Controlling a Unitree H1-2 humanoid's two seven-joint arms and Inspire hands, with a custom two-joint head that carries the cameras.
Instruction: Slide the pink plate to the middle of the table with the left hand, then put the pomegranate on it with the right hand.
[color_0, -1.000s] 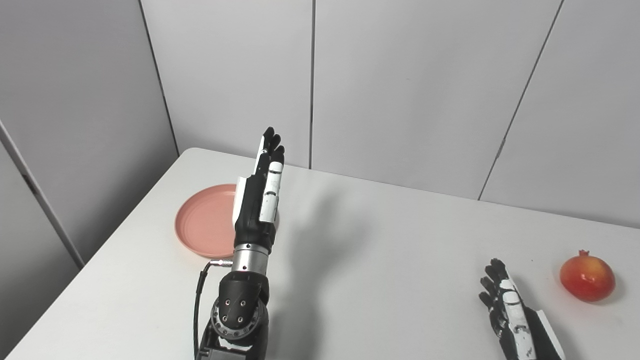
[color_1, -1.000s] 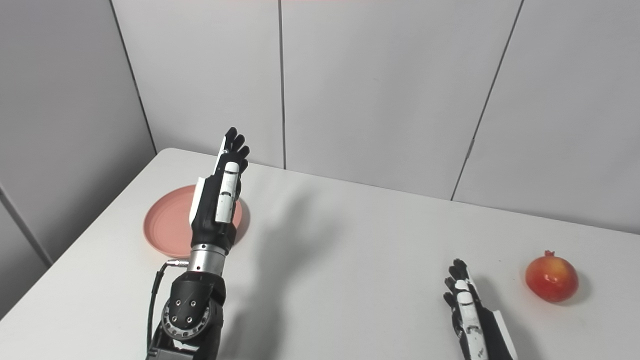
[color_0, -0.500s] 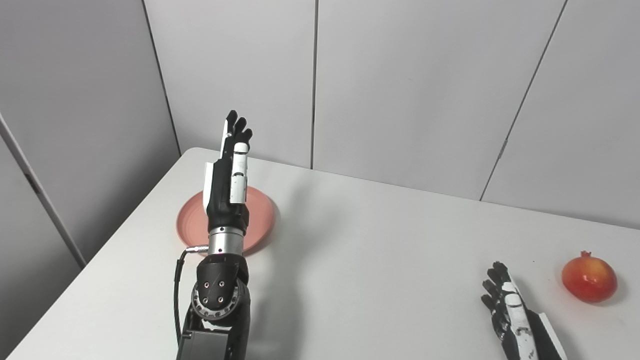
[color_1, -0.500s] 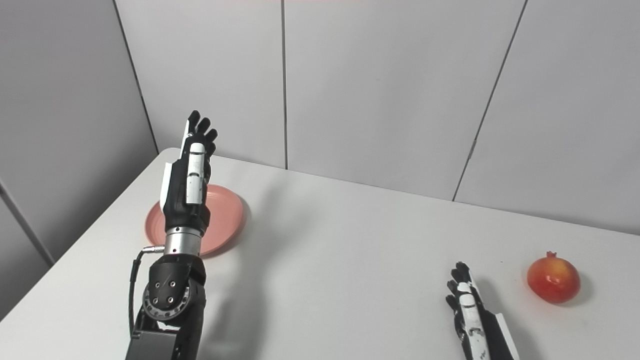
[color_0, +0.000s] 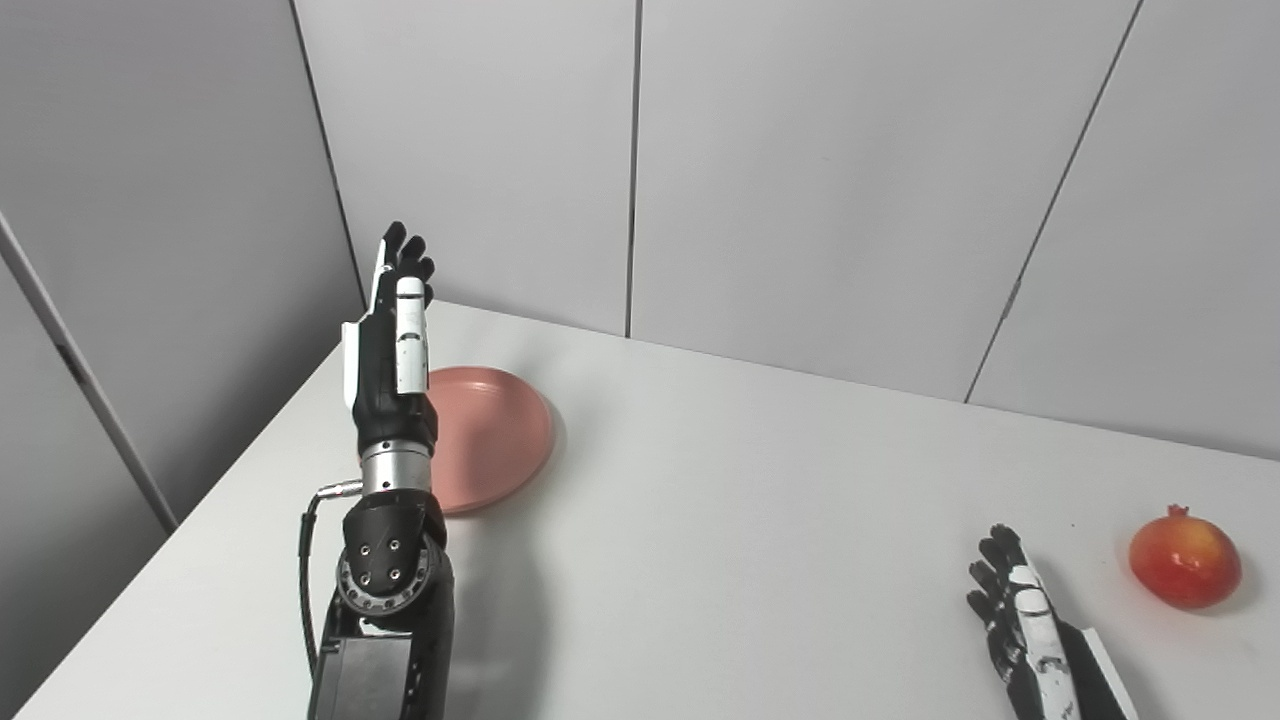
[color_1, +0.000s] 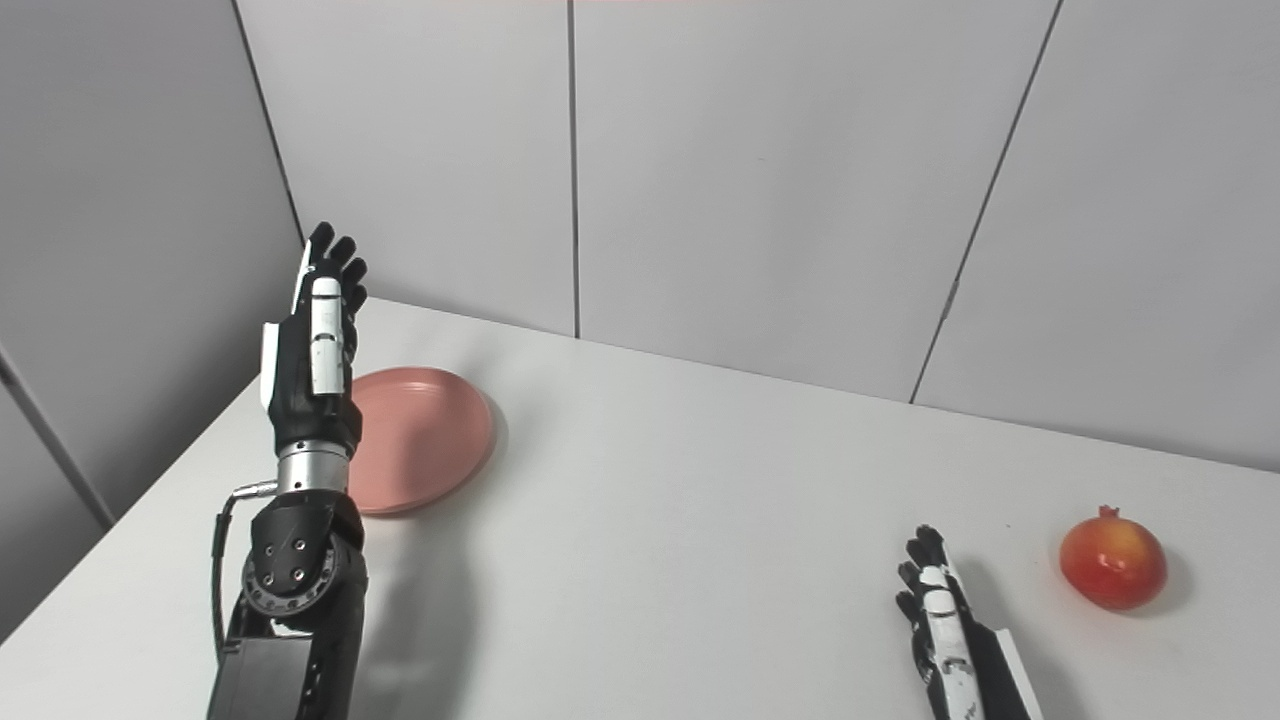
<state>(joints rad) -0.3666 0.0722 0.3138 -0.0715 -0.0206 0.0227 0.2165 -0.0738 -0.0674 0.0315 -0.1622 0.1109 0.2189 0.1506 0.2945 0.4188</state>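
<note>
Right hand (color_0: 1025, 625) low at the bottom right, lying just over the table (color_0: 760, 540), fingers straight and a little apart, holding nothing. Pomegranate (color_0: 1185, 560) sits on the table just past it and to its right, near but apart, not touched. Left arm comes up from the bottom left, forearm raised steeply, left hand (color_0: 392, 335) held edge-on with fingers extended upward and close together, empty. It's above the table at the left edge, over the plate's left rim as the cameras see it; can't tell hand-to-plate height gap exactly, but no contact visible. Plate (color_0: 495, 435) is pink, flat on the table, far-left area near the back corner, well off centre. Left side of the plate is hidden behind the wrist. Plate and pomegranate well apart, opposite sides of the table. Grey wall panels behind.
</note>
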